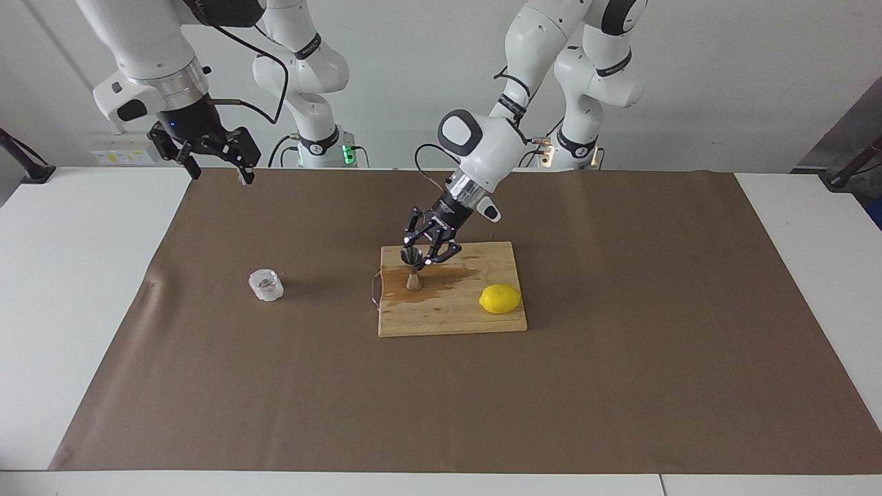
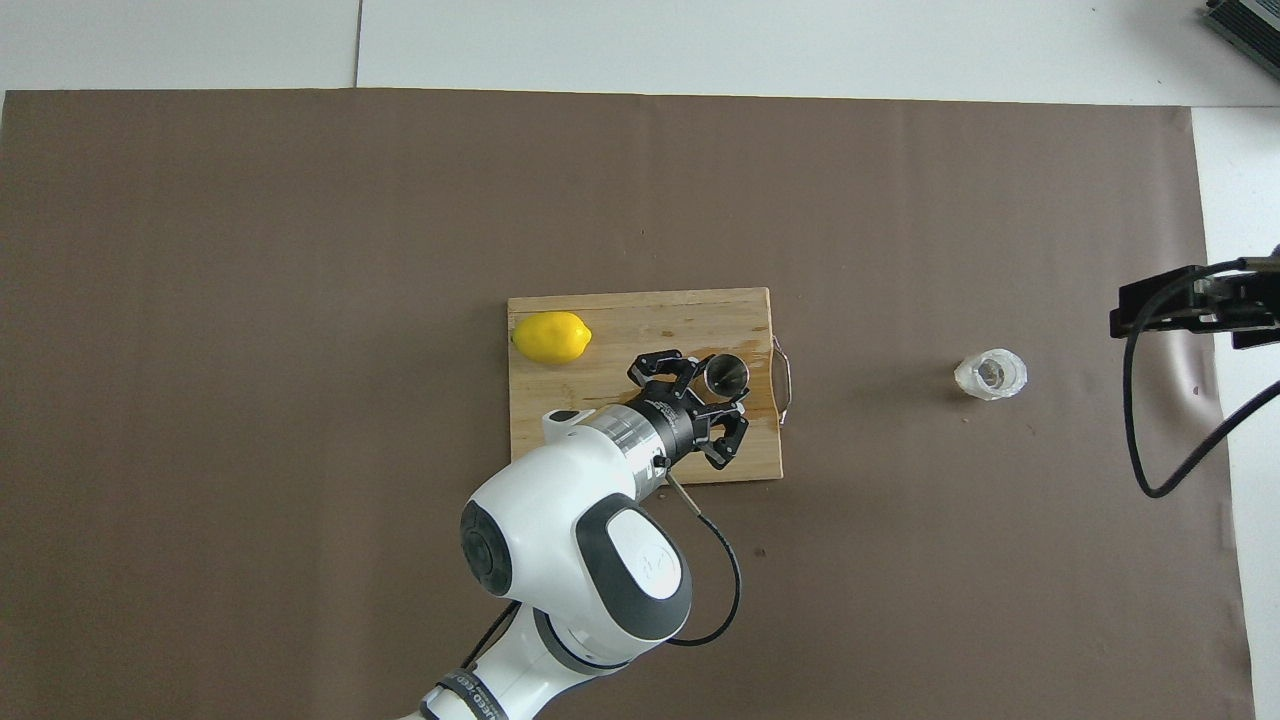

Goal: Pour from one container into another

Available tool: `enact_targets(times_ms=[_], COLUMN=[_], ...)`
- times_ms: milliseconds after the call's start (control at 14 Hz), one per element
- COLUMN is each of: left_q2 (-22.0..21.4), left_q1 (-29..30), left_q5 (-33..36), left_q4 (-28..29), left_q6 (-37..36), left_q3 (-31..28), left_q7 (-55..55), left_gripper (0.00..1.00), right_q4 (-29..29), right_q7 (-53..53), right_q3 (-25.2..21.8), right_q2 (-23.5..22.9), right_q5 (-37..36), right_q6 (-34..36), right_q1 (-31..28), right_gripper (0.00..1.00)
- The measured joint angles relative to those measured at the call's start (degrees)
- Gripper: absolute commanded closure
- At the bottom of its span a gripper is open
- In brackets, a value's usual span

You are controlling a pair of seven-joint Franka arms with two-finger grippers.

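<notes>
Left gripper (image 1: 422,256) slanted down over the cutting board (image 1: 451,317) — clenched on the jigger's (image 1: 413,270) upper cone — right gripper (image 1: 219,160) spread, aloft.

The left gripper (image 1: 422,255) grips the steel jigger (image 1: 413,269), upright on the wooden cutting board (image 1: 451,310) beside a lemon (image 1: 500,299); the glass cup (image 1: 266,285) sits apart; the right gripper (image 1: 215,162) waits raised, open.

1. I can read no text, brand, number or sign in either view.
2. The round emblem on the left arm's (image 2: 575,560) grey joint cap, lower centre of the overhead view, is too small to read.
</notes>
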State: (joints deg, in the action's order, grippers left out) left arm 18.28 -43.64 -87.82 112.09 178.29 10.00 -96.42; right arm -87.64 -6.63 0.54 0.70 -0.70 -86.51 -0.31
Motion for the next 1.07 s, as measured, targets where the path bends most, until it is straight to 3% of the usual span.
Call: enact_targets(times_ms=[71,143,286,357,429,786,1071], left_q2=[0.05,0.14,0.31,0.31,0.32,0.2,-3.41], left_q1=[-0.4,-0.73,-1.02,-1.02,-1.02,-1.02,-0.98], left_q5=[-0.02,-0.04,-0.09,-0.1,-0.12,-0.14,-0.14], left_q4=[0.03,0.05,0.06,0.06,0.07,-0.08,-0.17], left_q6=[0.16,0.52,0.96,0.99,1.03,1.86,2.26], left_q3=[0.01,0.01,0.01,0.0,-0.01,-0.04,-0.32], left_q7=[0.0,0.0,0.0,0.0,0.0,0.0,2.05], left_gripper=[0.58,0.49,0.4,0.14,0.0,0.0,0.0], right_q4=[0.0,0.0,0.0,0.0,0.0,0.0,0.0], right_q7=[0.0,0.0,0.0,0.0,0.0,0.0,0.0], right_q3=[0.0,0.0,0.0,0.0,0.0,0.0,0.0], right_q2=[0.0,0.0,0.0,0.0,0.0,0.0,0.0], right_q5=[0.0,0.0,0.0,0.0,0.0,0.0,0.0], right_q6=[0.0,0.0,0.0,0.0,0.0,0.0,0.0], right_q1=[0.0,0.0,0.0,0.0,0.0,0.0,0.0], right_gripper=[0.0,0.0,0.0,0.0,0.0,0.0,0.0])
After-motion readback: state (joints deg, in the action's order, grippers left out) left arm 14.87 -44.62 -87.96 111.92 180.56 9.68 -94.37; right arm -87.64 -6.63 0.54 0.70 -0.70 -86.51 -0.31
